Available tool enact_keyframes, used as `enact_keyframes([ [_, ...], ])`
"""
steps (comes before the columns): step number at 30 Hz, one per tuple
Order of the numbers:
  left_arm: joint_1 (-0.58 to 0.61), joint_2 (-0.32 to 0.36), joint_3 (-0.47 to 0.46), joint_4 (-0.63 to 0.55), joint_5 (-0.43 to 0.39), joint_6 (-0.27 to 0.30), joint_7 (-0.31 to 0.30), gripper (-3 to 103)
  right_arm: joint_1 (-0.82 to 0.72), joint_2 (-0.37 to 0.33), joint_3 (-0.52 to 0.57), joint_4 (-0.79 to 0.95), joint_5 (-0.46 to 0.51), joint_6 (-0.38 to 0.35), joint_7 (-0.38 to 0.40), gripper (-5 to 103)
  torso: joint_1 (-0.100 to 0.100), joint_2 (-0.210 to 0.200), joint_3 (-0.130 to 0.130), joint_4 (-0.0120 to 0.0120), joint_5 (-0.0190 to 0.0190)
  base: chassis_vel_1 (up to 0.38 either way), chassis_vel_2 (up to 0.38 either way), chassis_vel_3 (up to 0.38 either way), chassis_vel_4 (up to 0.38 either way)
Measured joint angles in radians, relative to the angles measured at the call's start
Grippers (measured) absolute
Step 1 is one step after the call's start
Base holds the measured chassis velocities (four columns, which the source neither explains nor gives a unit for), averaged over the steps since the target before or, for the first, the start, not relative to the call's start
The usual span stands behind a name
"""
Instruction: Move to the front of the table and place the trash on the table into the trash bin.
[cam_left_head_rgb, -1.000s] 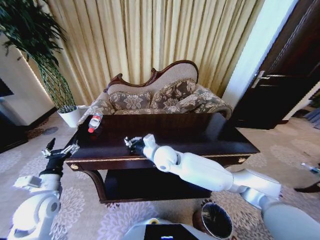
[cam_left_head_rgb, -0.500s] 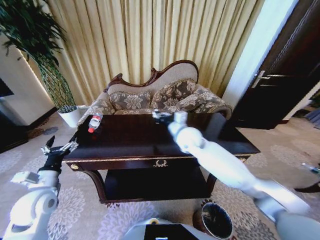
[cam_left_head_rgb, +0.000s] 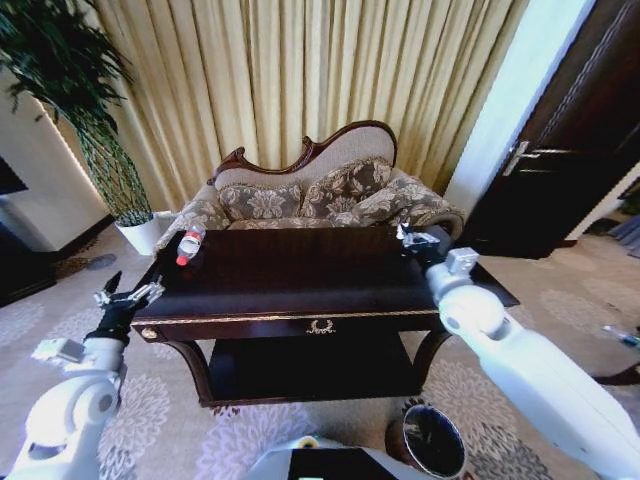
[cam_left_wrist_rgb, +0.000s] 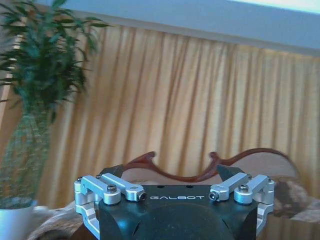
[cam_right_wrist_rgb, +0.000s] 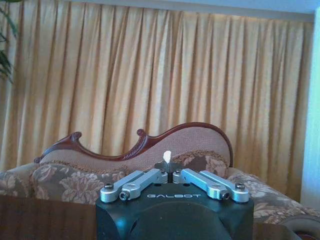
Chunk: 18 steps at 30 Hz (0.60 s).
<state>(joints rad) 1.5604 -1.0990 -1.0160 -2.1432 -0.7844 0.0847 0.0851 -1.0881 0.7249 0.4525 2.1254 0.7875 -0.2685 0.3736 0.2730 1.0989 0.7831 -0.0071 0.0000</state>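
A leafy plant (cam_left_head_rgb: 60, 90) in a white pot (cam_left_head_rgb: 140, 230) is standing at the far left by the yellow curtains (cam_left_head_rgb: 300, 80). Just off the left end of the table (cam_left_head_rgb: 300, 300), the left gripper (cam_left_head_rgb: 128, 297) is hovering beside the table's corner, its fingers spread apart and gripping nothing. On the tabletop near that left end, a clear plastic bottle (cam_left_head_rgb: 190, 243) with a red cap is lying on its side. Behind the table the carved-back patterned sofa (cam_left_head_rgb: 320, 195) is sitting against the curtains, and the gold emblem (cam_left_head_rgb: 320, 325) is showing on the front drawer. Toward the right end, the right gripper (cam_left_head_rgb: 415, 240) is hanging above the tabletop near its back edge; in the right wrist view the right gripper (cam_right_wrist_rgb: 170, 172) is pinching a small white scrap of paper (cam_right_wrist_rgb: 167, 156) between fingers pressed together. Down on the carpet in front of the table's right side, the trash bin (cam_left_head_rgb: 428, 440) is standing upright with its dark mouth open, well apart from both grippers. A dark door (cam_left_head_rgb: 570, 140) is filling the far right.
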Motion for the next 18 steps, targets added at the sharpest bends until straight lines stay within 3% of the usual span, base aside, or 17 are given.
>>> enact_keyframes([
  [7, -0.033, 0.065, -0.003, 0.03, -0.021, 0.024, 0.024, 100, -0.19, 0.084, 0.147, 0.069, -0.033, -0.023, -0.063, 0, 0.0, 0.0, 0.0, 0.0, -0.0001, 0.0, 0.0, 0.0, 0.0],
  [18, -0.054, 0.083, 0.015, 0.038, -0.011, 0.034, 0.019, 100, -0.285, 0.155, 0.19, 0.106, -0.071, -0.021, -0.084, 0, 0.0, 0.0, 0.0, 0.0001, 0.0, 0.077, -0.08, -0.075, 0.085],
])
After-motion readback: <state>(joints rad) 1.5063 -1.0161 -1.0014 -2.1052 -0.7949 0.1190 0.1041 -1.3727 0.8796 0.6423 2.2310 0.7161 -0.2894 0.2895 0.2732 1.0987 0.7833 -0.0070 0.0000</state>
